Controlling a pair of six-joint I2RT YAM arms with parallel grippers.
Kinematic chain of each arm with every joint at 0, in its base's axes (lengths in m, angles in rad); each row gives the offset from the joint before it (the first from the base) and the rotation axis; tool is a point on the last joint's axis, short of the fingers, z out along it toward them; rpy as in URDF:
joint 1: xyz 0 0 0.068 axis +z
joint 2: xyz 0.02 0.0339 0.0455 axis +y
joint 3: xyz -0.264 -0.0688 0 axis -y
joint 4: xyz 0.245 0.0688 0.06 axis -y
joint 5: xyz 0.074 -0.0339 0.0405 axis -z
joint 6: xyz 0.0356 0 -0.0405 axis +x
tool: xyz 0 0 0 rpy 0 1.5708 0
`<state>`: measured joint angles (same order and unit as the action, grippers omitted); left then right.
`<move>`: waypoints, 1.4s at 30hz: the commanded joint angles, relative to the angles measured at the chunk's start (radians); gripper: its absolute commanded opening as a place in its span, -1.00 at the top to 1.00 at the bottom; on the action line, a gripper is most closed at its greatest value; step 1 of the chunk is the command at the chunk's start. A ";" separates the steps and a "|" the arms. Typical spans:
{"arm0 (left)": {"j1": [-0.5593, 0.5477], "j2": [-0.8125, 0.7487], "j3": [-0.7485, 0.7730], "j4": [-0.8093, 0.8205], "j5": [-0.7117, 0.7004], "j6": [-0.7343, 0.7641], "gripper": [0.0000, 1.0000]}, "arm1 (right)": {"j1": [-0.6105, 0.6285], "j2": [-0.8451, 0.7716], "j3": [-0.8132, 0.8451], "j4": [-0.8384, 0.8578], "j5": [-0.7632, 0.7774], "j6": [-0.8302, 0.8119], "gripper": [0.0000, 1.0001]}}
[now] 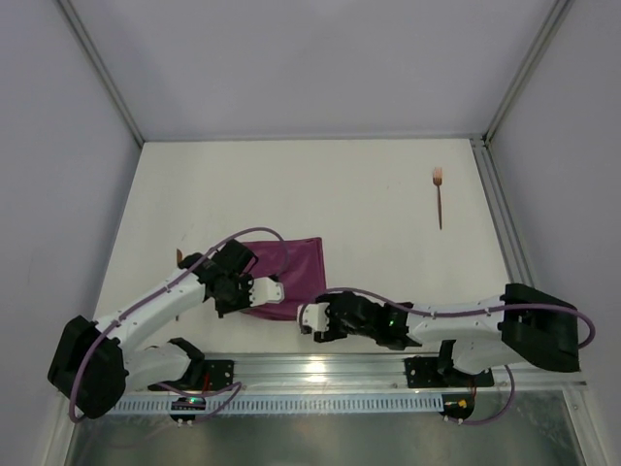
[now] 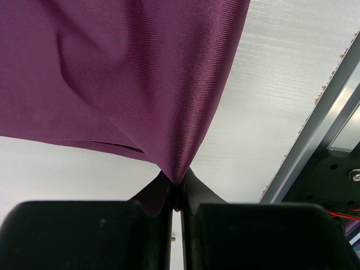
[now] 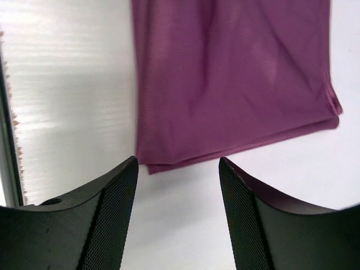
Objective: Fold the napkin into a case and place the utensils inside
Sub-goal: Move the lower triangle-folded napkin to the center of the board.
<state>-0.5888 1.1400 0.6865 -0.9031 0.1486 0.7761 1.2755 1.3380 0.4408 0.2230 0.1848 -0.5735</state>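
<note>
With the left jaws pinched on the napkin's near corner and the right jaws apart, any tug could drag its layers askew.

The work surface is a flat, off-white table top with a matt finish; in the wrist views it shows a fine ribbed texture. Three plain, pale grey panels enclose it: a back wall, a left wall and a right wall. Grey metal struts run along the left rear corner and the right rear corner. A grey metal profile borders the table's right edge. An aluminium rail spans the near edge, with a white toothed strip just in front of it and a glossy grey surface below. Lighting is even and diffuse, shadows are soft, and the rail carries a bright reflection at mid-span.
</note>
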 commanded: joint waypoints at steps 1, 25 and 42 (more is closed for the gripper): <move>-0.003 0.015 0.018 -0.003 0.022 0.012 0.89 | -0.102 -0.121 0.091 -0.115 -0.146 0.110 -0.26; -0.005 0.001 -0.067 0.090 0.020 -0.041 0.70 | -0.306 0.039 0.061 -0.180 -0.314 1.371 -0.18; 0.009 0.053 -0.176 0.481 -0.336 0.106 0.41 | -0.382 -0.025 0.026 -0.096 -0.418 1.382 0.01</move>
<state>-0.5877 1.1870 0.5240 -0.5709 -0.1204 0.8162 0.9485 1.3926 0.4770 0.1291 -0.2024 0.8154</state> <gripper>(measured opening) 0.268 0.466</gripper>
